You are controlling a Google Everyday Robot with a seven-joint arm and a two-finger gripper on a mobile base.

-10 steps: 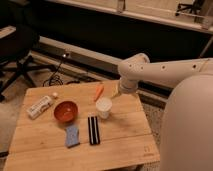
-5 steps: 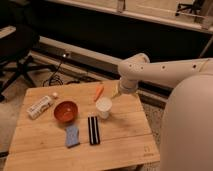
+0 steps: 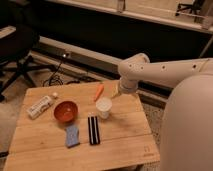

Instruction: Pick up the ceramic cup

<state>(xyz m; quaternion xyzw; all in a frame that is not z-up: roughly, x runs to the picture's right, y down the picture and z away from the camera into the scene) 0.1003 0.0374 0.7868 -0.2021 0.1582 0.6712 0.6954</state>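
Dim, warm light falls from above on the wooden table, brightest mid-frame, where the gripper hangs just up and right of the ceramic cup. Upper left sinks into deep shadow. The cup glares white, perhaps overexposed.

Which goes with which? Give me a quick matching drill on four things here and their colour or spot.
Column one:
1. cup
2. bowl
3. sponge
4. pincer

Column two:
A. blue, just nearer the camera than the red dish
B. white, about mid-table
C. at the far edge, right of the carrot
D. red, right of the bottle

Pairs: 1-B, 2-D, 3-A, 4-C
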